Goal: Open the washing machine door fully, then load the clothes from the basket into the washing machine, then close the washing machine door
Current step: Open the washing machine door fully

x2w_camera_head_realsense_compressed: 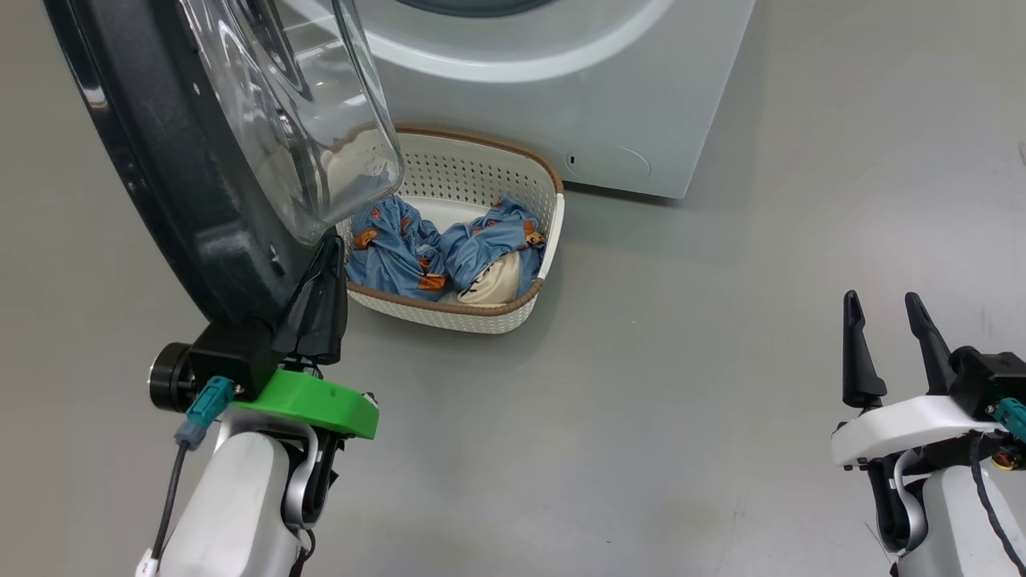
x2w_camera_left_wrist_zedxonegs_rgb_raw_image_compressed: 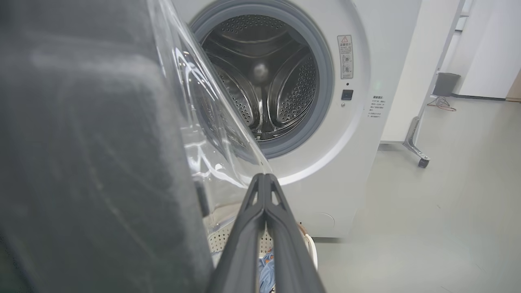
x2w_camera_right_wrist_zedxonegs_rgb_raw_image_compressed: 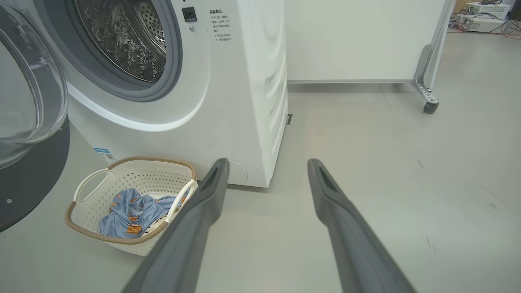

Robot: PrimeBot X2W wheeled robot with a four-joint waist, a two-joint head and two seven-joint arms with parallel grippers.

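Fingers were found in two states: the left fingers (x2w_camera_head_realsense_compressed: 319, 308) were pressed together with no gap and nothing was held between them, while the right fingers (x2w_camera_head_realsense_compressed: 858, 353) were spread wide apart and were likewise empty. The left fingers were laid along the inner face of the washing machine door (x2w_camera_head_realsense_compressed: 152, 184), at the lower part of its black rim, with their tips just below the clear glass bowl (x2w_camera_head_realsense_compressed: 304, 104); whether any force was applied to the door could not be told. The right fingers were held above bare grey floor (x2w_camera_head_realsense_compressed: 641, 401), well apart from everything else. The door was seen swung out from the washing machine (x2w_camera_head_realsense_compressed: 593, 96), towards the robot's left, so that the grey-ringed drum mouth (x2w_camera_left_wrist_zedxonegs_rgb_raw_image_compressed: 325, 81) was left uncovered and the steel drum (x2w_camera_left_wrist_zedxonegs_rgb_raw_image_compressed: 281, 81) was exposed. The basket (x2w_camera_head_realsense_compressed: 473, 172) was set on the floor just in front of the machine, partly under the glass bowl, near the round flap (x2w_camera_head_realsense_compressed: 609, 163). The clothes (x2w_camera_head_realsense_compressed: 449, 252) were lying inside the basket as two blue bundles, with cream lining shown on the right one. Beyond the machine, in the right wrist view, a white panel on a castor (x2w_camera_right_wrist_zedxonegs_rgb_raw_image_compressed: 431, 106) was stood on the floor.
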